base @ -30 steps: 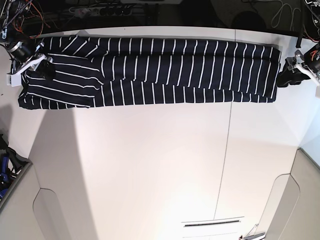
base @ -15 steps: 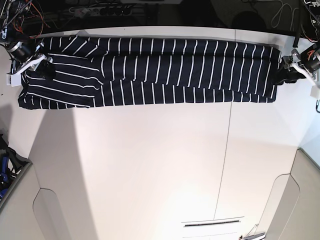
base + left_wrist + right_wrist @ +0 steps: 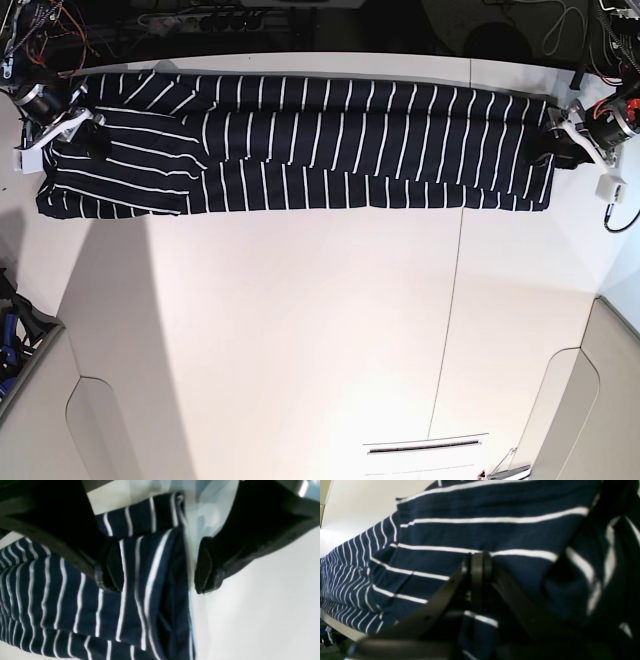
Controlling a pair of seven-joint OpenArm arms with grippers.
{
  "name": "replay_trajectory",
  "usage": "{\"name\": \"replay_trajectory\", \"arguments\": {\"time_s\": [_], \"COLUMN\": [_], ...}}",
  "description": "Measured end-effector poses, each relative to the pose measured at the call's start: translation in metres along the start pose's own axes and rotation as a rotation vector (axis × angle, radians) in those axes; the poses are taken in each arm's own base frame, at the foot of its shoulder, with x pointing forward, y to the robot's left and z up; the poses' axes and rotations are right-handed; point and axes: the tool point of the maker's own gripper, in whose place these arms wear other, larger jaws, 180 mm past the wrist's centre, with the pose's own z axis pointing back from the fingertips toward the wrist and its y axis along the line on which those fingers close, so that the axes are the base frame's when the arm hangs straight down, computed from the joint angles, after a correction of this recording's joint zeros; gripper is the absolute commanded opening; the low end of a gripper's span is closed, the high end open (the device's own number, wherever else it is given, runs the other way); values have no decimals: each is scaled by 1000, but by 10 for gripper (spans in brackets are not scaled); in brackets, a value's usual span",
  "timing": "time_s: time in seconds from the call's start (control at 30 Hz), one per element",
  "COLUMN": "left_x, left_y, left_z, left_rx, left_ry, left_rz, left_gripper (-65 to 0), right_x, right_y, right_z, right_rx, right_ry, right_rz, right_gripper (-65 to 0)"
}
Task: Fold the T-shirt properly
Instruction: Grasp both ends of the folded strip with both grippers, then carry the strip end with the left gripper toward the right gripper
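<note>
Moved in at 3 o'clock: left gripper (image 3: 160, 572) wide open around the T-shirt (image 3: 320, 140) edge, holding nothing yet, right gripper (image 3: 477, 565) pinched shut on cloth at 9 o'clock; next, squeeze and lift to fold.

Dark navy T-shirt (image 3: 300, 140) with thin white stripes, white table (image 3: 300, 330) with a warm tint toward the front, black left gripper (image 3: 160, 567), right gripper (image 3: 477, 565) seemingly black, blurred

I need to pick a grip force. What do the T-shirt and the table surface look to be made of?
T-shirt: soft knit fabric, probably cotton jersey, matte navy with white stripes; it creases and bunches between the left hand's open pads. Table: hard, smooth white board, likely laminate, with a faint sheen and a thin seam. Neither material is certain from looks alone.
</note>
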Motion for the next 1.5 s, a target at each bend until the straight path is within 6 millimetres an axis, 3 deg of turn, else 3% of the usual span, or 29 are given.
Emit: {"name": "replay_trajectory", "arguments": {"time_s": [0.43, 0.73, 0.97, 1.2, 1.27, 1.43, 1.5], "left_x": [15, 12, -3, -4, -3, -8, -8], "left_y": [9, 9, -10, -23, -24, -26, -26], "left_z": [4, 3, -11, -15, -15, -15, -15], "left_rx": [35, 36, -18, -70, -76, -83, -84], "left_ry": [-7, -1, -5, -22, -26, -6, -7], "left_rz": [-33, -29, 37, 82, 86, 91, 93], "left_gripper": [-178, -178, -178, -191, -264, -613, -650], "right_x": [0, 0, 0, 0, -1, 0, 0], "right_y": [0, 0, 0, 1, 1, 3, 3], "right_z": [0, 0, 0, 0, 0, 0, 0], "right_rx": [2, 2, 2, 5, 5, 16, 18], "right_ry": [-2, -2, -2, 6, 6, 5, 6], "right_rz": [-2, -2, -2, -3, -3, -14, -18], "right_gripper": [-650, -650, -650, -650, -650, -650, -650]}}
